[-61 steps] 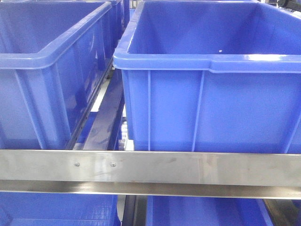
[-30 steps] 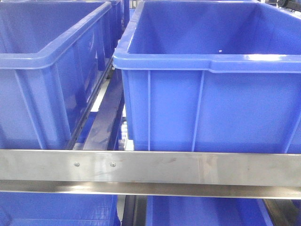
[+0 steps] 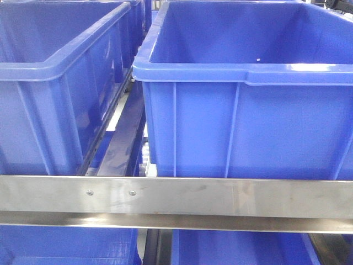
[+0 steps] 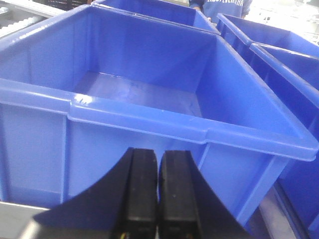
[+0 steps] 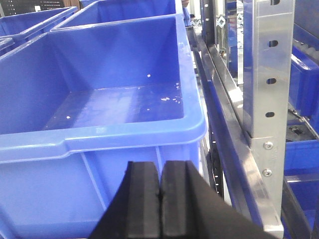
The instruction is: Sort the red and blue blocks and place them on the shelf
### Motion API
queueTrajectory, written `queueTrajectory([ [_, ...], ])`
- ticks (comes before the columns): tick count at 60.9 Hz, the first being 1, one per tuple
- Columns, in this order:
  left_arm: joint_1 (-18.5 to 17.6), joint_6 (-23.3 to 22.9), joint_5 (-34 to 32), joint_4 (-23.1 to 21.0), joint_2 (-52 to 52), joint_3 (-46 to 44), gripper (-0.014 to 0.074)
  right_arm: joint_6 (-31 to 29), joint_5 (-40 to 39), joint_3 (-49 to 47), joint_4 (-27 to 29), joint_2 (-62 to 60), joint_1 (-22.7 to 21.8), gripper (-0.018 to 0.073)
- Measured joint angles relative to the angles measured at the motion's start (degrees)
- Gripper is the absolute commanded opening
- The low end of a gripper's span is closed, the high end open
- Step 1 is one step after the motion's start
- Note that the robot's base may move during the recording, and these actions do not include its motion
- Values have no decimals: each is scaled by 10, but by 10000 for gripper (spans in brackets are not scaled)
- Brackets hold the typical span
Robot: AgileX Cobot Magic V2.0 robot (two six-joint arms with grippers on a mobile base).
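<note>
left gripper (image 4: pixel 158 191) clenched, nothing held, level before a crate (image 4: pixel 149 122) | right gripper (image 5: pixel 160 196) clenched, nothing held, facing crate (image 5: pixel 99 134) beside shelf (image 5: pixel 261 99) upright

Two crates are sitting side by side on the shelf (image 3: pixel 176 197), just behind its front rail: one crate (image 3: pixel 55 94) at nine o'clock, the other crate (image 3: pixel 248 105) at three o'clock, a narrow gap running between them. More crates (image 3: pixel 242 248) are lying below the rail, toward six o'clock.
</note>
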Motion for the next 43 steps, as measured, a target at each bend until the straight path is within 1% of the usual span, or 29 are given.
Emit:
queueTrajectory([
  [2, 0, 5, -1, 0, 0, 0, 122, 0, 0, 0, 0, 0, 0, 48],
  [11, 0, 51, -2, -19, 0, 0, 122, 0, 0, 0, 0, 0, 0, 48],
  [16, 0, 60, -2, -23, 0, 0, 122, 0, 0, 0, 0, 0, 0, 48],
  [43, 0, 64, -2, -25, 0, 0, 122, 0, 0, 0, 0, 0, 0, 48],
])
